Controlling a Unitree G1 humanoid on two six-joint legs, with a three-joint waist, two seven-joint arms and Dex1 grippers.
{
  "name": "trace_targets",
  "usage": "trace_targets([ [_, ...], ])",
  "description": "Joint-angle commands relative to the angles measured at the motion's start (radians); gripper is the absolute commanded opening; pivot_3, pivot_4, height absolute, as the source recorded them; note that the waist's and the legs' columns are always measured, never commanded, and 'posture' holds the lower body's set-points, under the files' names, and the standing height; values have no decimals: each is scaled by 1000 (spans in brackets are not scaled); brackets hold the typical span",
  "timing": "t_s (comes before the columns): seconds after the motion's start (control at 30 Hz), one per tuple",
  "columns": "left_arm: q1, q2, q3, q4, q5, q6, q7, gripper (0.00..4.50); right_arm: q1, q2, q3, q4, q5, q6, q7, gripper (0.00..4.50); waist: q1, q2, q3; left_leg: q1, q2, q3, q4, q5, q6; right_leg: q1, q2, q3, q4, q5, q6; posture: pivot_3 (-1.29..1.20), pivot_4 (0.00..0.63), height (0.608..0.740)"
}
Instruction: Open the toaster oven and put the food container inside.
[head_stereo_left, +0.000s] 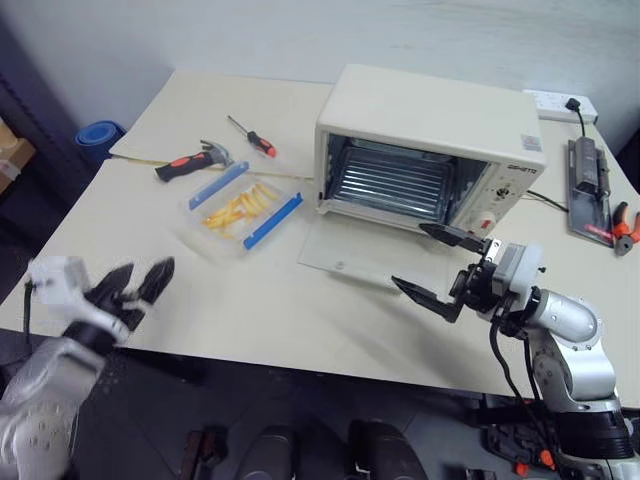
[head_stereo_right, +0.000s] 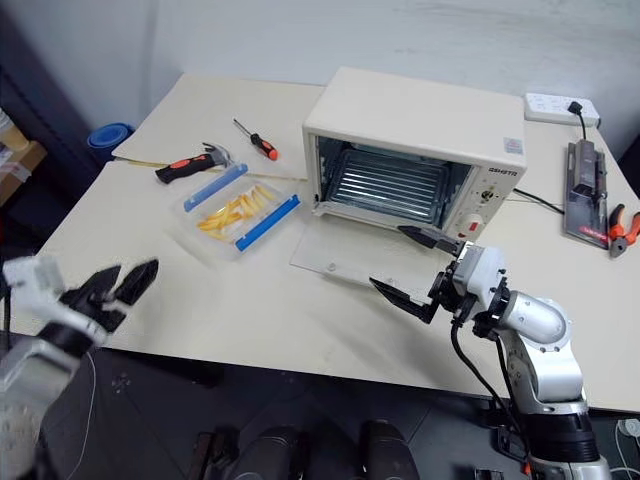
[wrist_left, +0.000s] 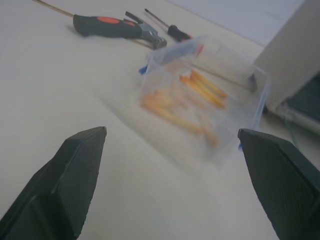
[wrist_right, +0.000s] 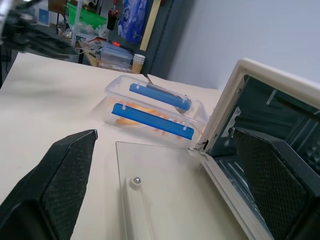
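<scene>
The left end effector (head_stereo_left: 142, 283) hangs at about 8 o'clock in the head views, over the near left edge of the worktop (head_stereo_left: 250, 300). Its two black fingers stand wide apart with nothing between them and touch nothing. In its wrist view the food container (wrist_left: 200, 95) lies ahead of the spread fingertips, well apart from them.

The right end effector (head_stereo_left: 440, 262) sits at about 4 o'clock, above the near right corner of the lowered glass door (head_stereo_left: 350, 250). Its fingers are spread as wide, one over the door's edge and one nearer the oven's front, gripping nothing; whether they brush the glass cannot be told.

Farther in, the food container lies flat on the worktop at about 10 o'clock, just left of the open door, its blue clip strips along both long sides and yellow sticks inside.

The toaster oven (head_stereo_left: 430, 120) stands at about 1 o'clock, door dropped flat onto the worktop, ribbed interior showing.

Beyond the container lie a hammer (head_stereo_left: 195, 160) and a screwdriver (head_stereo_left: 252, 137).
</scene>
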Motion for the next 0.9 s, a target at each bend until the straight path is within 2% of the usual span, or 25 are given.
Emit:
trace_targets([
  [0.03, -146, -14, -11, 85, -102, 124, 224, 4479, -16, -17, -6, -16, -3, 6, -4, 4500, -8, 0, 0, 0, 0, 0, 0, 0, 0, 0, 1, 0, 2, 0, 0, 0, 150, 740],
  [0.13, -315, -21, -52, 213, -86, 211, 361, 4479, -21, -22, -6, -27, -12, 19, -10, 4500, -4, -1, 0, -2, 0, 0, 1, 1, -1, -1, 2, -1, 4, 0, 0, 0, 150, 740],
  [0.2, -390, -32, -62, 285, -57, 216, 392, 4479, -17, -19, -8, -37, -15, 23, -19, 4500, -3, -1, 0, -2, -1, 0, 2, 1, -2, -1, 1, -1, 4, 0, 0, 0, 150, 740],
  [0.43, -563, -43, -119, 549, 43, 243, 370, 4479, 25, -8, -9, -80, -22, 29, -58, 4500, 4, -1, 0, -2, -1, 0, 2, 2, -4, -1, 2, -1, 3, 0, 1, 0, 150, 740],
  [0.57, -596, -12, -161, 598, 128, 232, 311, 3605, 42, -11, -22, -91, -19, 30, -72, 4500, 0, -1, 0, -2, -1, 1, 2, 2, -5, -1, 2, -1, 4, 0, 1, 0, 150, 740],
  [0.73, -632, 33, -151, 624, 176, 242, 238, 2025, 65, -10, -34, -83, -30, 4, -81, 4500, 0, -1, 0, -1, -1, 1, 2, 3, -6, -2, 2, -1, 3, 0, 1, 0, 150, 740],
  [0.9, -650, 148, -153, 637, 227, 277, 145, 535, 90, -13, -44, -71, -31, -18, -80, 4500, -4, -2, 1, -2, -1, 1, 1, 4, -7, -3, 2, -1, 3, 0, 1, 0, 150, 740],
])
